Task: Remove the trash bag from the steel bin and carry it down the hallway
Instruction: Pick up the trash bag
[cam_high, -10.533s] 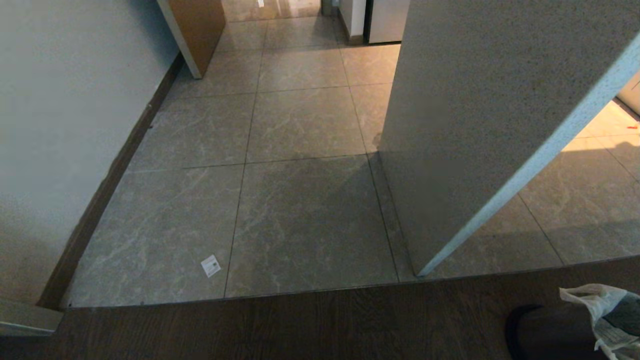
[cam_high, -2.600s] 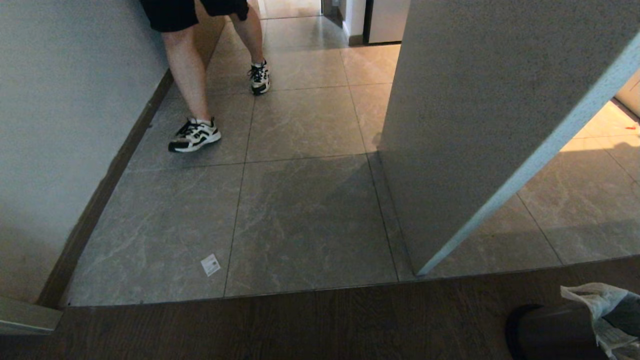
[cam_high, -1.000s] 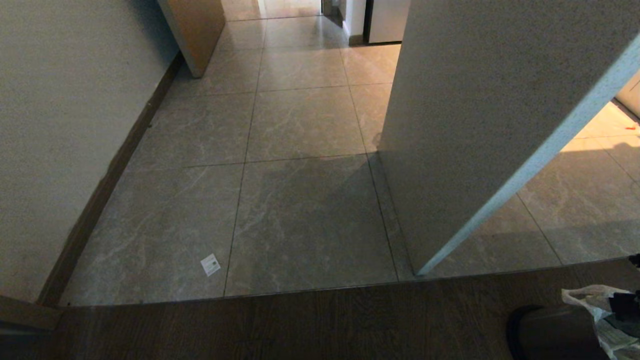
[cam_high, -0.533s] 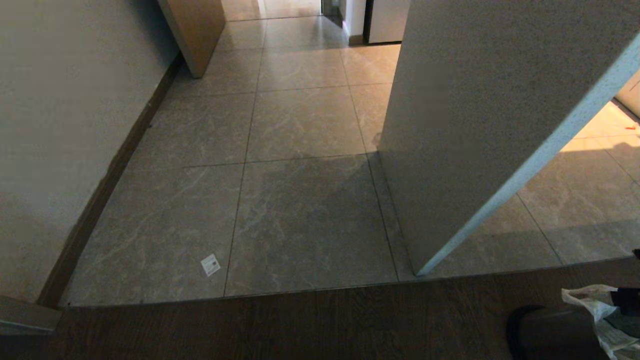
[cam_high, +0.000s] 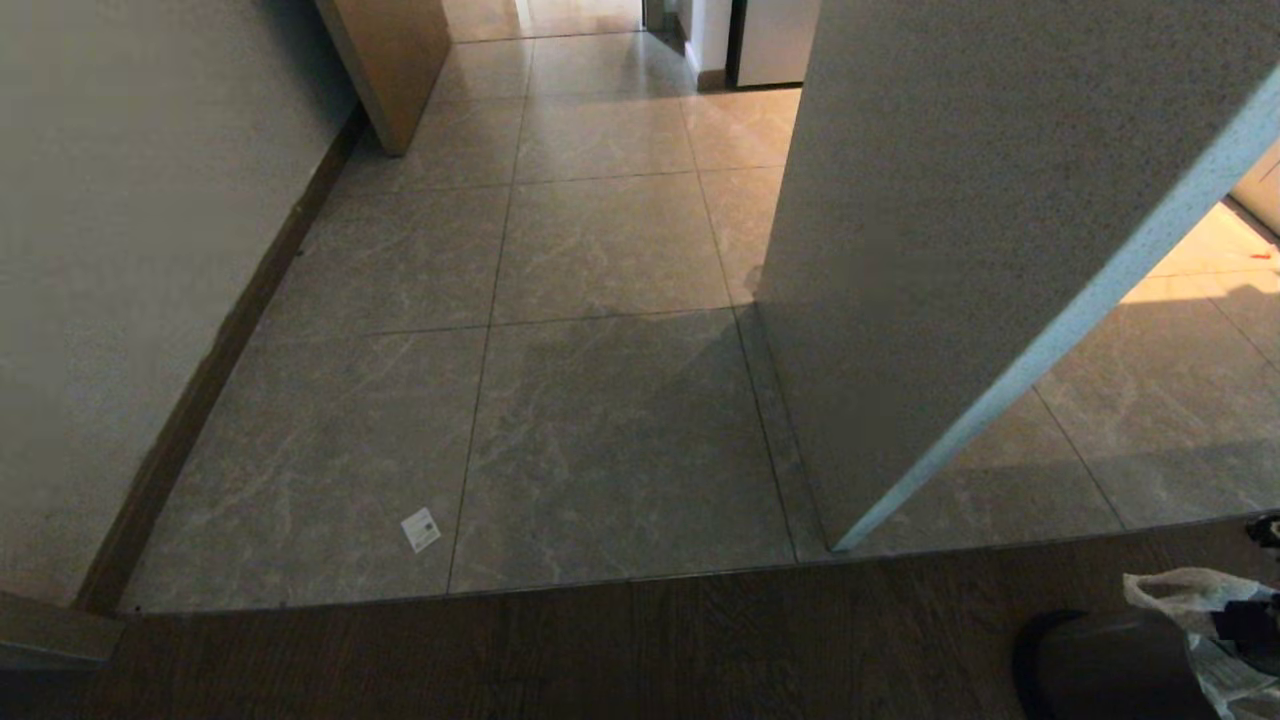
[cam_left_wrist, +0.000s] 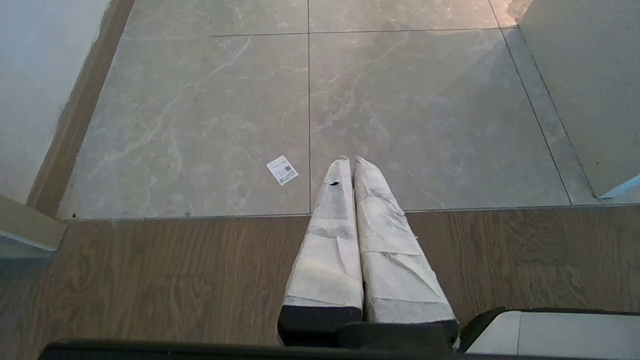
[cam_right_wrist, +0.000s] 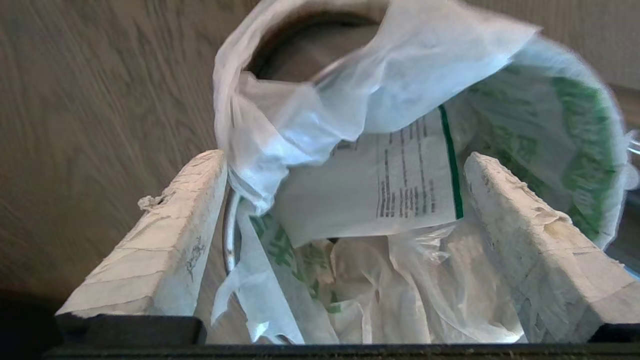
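The biggest thing I see is the hallway (cam_high: 600, 250), with shiny marble-look tiles running away from me. A big speckled wall (cam_high: 950, 220) sticks out on the right side of the hallway and blocks part of the way. Another pale wall (cam_high: 130, 250) with a dark baseboard runs down the left side of it. Partway down the hallway, on the left, stands a brown wooden panel (cam_high: 395, 60). The dark wood floor (cam_high: 500, 650) starts where the hallway tiles stop, and I am over the wood.

The steel bin (cam_high: 1110, 665) sits on the wood floor, on the near side of the speckled wall. The trash bag (cam_right_wrist: 380, 150) is in the bin, bunched up at its top. It is thin and white with green print, and paper shows through it.

My right gripper (cam_right_wrist: 345, 200) is right over the bin with its two fingers spread wide. The bag lies between them. One fold touches one finger (cam_right_wrist: 165, 235), but I am not pinching it.

My left gripper (cam_left_wrist: 350, 165) hangs over the wood floor with its fingers pressed together, holding nothing. A small white sticker (cam_left_wrist: 282, 170) lies on the hallway tile just past the wood floor edge.
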